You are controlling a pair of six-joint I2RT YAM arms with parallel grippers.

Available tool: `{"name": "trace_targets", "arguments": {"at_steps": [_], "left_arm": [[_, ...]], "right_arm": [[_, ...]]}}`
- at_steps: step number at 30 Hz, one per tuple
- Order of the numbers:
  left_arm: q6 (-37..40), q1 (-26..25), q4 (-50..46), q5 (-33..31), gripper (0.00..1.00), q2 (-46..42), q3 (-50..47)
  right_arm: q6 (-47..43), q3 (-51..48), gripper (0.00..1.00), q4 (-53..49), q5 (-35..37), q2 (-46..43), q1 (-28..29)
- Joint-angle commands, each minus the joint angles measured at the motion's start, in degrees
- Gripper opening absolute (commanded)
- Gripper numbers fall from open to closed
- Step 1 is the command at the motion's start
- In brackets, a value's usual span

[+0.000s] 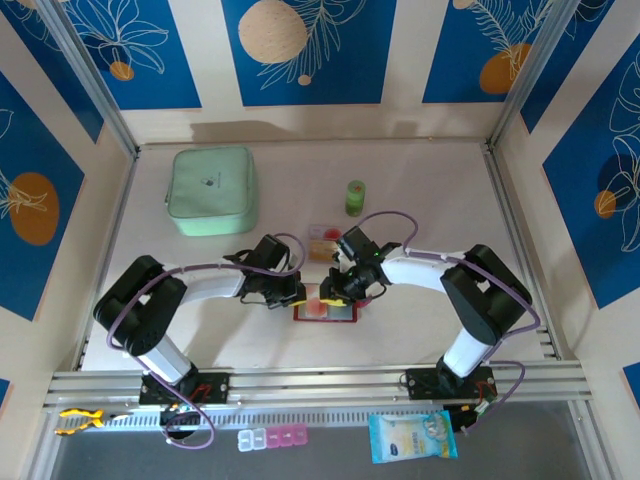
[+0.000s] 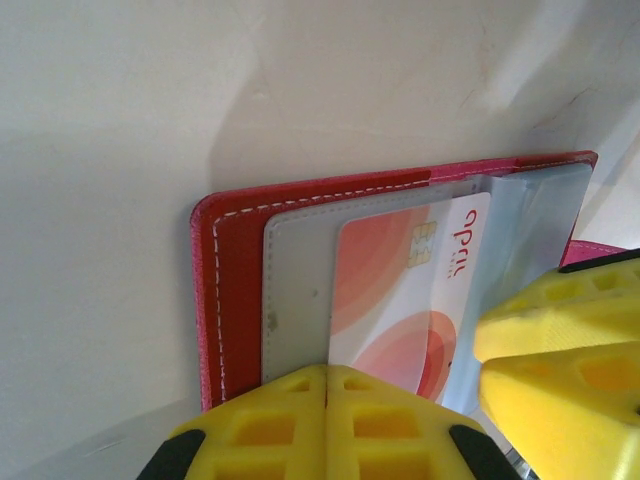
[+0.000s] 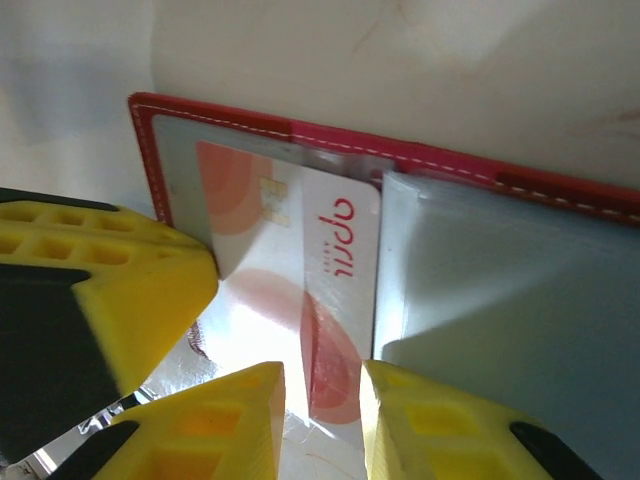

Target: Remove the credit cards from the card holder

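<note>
Right wrist: right pincer, narrowly parted, sits over the near end of the credit card, which juts lengthwise toward it from the card holder pocket. Beside it the left pincer, closed on the holder's edge, holds it steady on the desk.

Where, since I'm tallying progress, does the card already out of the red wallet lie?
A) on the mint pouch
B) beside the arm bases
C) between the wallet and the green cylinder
C: the loose card lies flat just beyond the card holder, short of the green cylinder.
</note>
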Motion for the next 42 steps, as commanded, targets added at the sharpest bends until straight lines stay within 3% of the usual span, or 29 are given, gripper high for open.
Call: {"name": "trace_targets", "arguments": {"at_steps": [1, 24, 31, 42], "left_arm": [[0.1, -0.4, -2.3, -1.3, 0.02, 0.2, -0.7], [0.0, -0.4, -2.6, -1.4, 0.02, -0.1, -0.7], [-0.1, -0.4, -2.8, -1.9, 0.02, -0.8, -1.1], [0.0, -0.3, -3.3, -2.1, 0.02, -1.3, -1.2]], "right_arm": [[-0.6, -0.9, 0.29, -0.3, -0.2, 1.3, -0.3], [2.7, -4.6, 0.19, 8.2, -5.3, -1.3, -1.2], [1.2, -5.3, 0.12, 4.9, -2.5, -3.0, -1.6], [-1.3, -6.3, 0.12, -1.3, 0.3, -7.6, -2.6]]}}
